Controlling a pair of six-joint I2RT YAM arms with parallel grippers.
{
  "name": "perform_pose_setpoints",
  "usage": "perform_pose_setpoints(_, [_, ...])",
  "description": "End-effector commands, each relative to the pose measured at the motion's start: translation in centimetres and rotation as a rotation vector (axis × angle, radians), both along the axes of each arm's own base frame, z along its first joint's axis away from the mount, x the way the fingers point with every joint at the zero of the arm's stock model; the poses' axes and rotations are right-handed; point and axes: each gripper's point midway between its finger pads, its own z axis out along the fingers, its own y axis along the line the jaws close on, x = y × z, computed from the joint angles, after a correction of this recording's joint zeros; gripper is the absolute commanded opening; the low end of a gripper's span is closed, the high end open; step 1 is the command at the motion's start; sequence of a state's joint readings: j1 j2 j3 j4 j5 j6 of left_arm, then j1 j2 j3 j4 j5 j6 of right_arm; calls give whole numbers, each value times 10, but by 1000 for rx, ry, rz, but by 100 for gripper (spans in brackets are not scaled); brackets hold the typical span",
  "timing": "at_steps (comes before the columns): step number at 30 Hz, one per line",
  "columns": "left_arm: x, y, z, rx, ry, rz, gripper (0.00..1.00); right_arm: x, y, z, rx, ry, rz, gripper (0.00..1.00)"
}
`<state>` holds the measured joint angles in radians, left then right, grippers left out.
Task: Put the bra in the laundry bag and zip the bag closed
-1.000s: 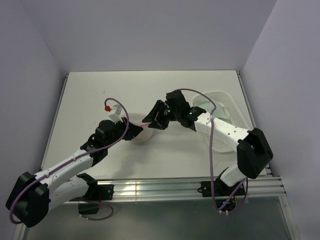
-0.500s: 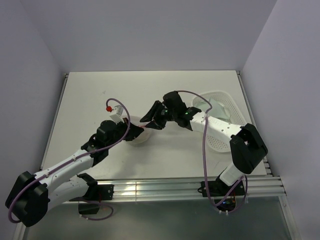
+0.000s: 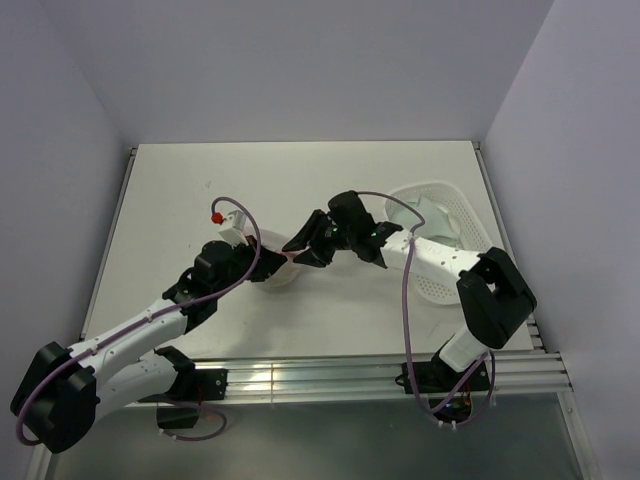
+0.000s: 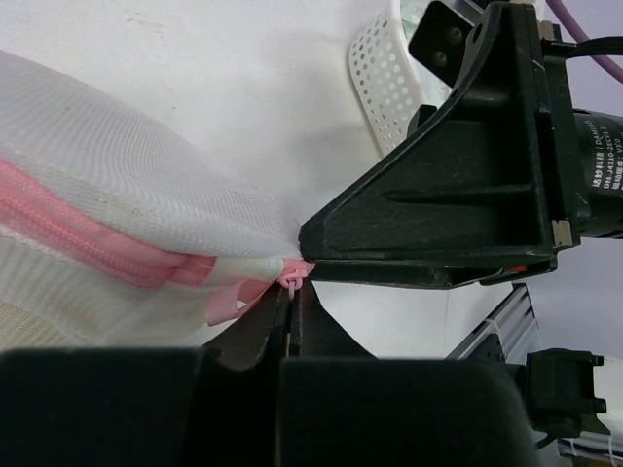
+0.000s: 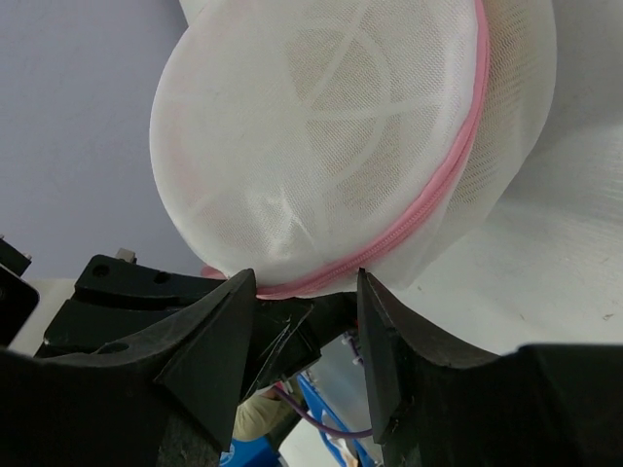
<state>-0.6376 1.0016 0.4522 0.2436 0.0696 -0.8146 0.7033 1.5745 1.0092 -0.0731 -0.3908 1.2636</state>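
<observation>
The laundry bag [image 3: 281,275], white mesh with a pink zipper rim, lies at mid-table between both grippers. It shows large in the left wrist view [image 4: 117,195] and the right wrist view [image 5: 331,146]. My left gripper [image 3: 267,263] is shut on the pink zipper pull [image 4: 291,280] at the bag's edge. My right gripper [image 3: 298,252] is open, its fingertips [image 5: 362,282] straddling the zipper rim right opposite the left gripper. The zipper looks closed along the stretch in view. The bra does not show plainly; only a faint yellowish tint [image 4: 29,326] shows through the mesh.
A white perforated plastic basket [image 3: 450,265] stands at the right with a pale garment [image 3: 420,213] in it, under the right arm. The table's near edge and metal rail [image 3: 330,375] run along the bottom.
My right gripper has come down slightly, staying close to the bag's zipper end and the left gripper. The left arm and bag have barely moved.
</observation>
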Motion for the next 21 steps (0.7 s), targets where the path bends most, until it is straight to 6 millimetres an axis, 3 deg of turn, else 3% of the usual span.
perform_pose_setpoints(1, [10, -1, 19, -17, -66, 25, 0, -5, 5, 26, 72, -38, 10, 53])
perform_pose_setpoints(14, [-4, -10, 25, -54, -91, -55, 0, 6, 16, 11, 68, 12, -15, 52])
perform_pose_setpoints(17, [-8, -11, 25, -55, -89, -71, 0, 9, 18, 8, 61, 12, -16, 34])
perform_pose_setpoints(18, [-8, -11, 26, -58, -92, -73, 0, 11, 19, 9, 61, 10, -17, 16])
perform_pose_setpoints(21, [-11, -7, 21, -50, -83, -62, 0, 16, 19, 7, 50, -2, -28, 0])
